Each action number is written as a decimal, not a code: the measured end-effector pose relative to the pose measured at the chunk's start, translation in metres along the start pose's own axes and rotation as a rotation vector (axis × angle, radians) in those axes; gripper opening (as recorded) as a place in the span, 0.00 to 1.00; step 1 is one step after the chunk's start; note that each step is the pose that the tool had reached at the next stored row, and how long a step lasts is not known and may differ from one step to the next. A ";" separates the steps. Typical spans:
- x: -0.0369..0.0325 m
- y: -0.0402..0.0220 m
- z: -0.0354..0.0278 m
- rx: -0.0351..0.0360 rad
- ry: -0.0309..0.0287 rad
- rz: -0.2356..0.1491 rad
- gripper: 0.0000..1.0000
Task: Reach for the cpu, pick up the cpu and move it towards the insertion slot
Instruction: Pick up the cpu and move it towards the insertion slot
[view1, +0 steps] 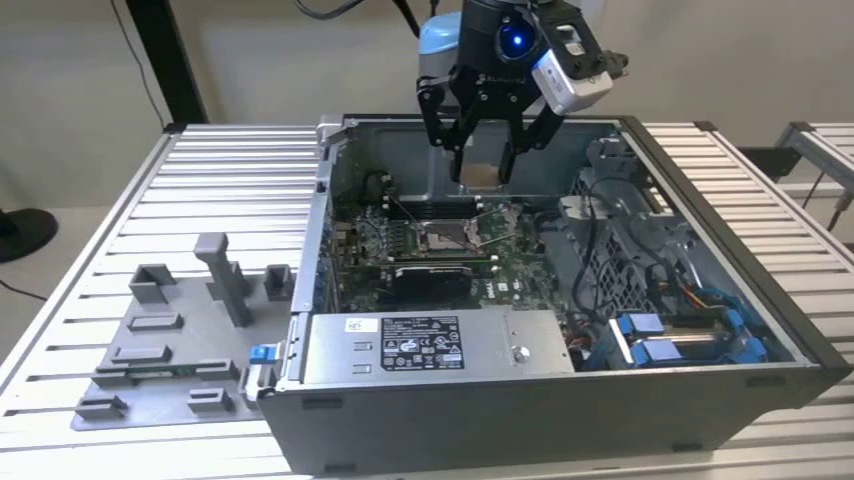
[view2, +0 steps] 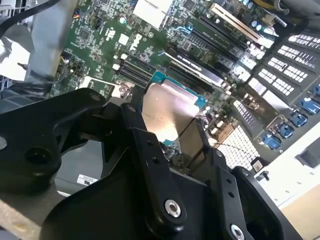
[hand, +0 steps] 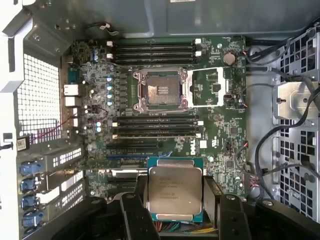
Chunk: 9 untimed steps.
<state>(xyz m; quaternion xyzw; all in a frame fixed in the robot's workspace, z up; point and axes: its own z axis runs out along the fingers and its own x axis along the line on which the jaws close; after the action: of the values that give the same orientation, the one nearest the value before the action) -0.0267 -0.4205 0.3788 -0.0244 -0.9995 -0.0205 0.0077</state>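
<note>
Cpu (hand: 175, 189) pinched in the hand (view1: 483, 170) — arm reaching down over the open case (view1: 747, 300), above the insertion slot (hand: 161, 90).

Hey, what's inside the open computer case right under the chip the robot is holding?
The pincer holds the cpu above the green motherboard, with black card slots and the open insertion slot farther along. The board directly beneath the chip is covered.

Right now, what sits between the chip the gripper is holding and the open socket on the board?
In the first wrist view, rows of long black memory slots on green board separate the cpu from the insertion slot.
</note>
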 end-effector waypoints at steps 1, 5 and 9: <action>0.0000 0.0008 0.0000 0.0001 0.0000 0.000 0.00; 0.0001 0.0037 0.0004 -0.0001 -0.0001 0.001 0.00; 0.0003 0.0064 0.0006 -0.0001 -0.0001 0.002 0.00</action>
<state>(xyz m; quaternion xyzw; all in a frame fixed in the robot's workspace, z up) -0.0267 -0.4140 0.3784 -0.0252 -0.9994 -0.0206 0.0077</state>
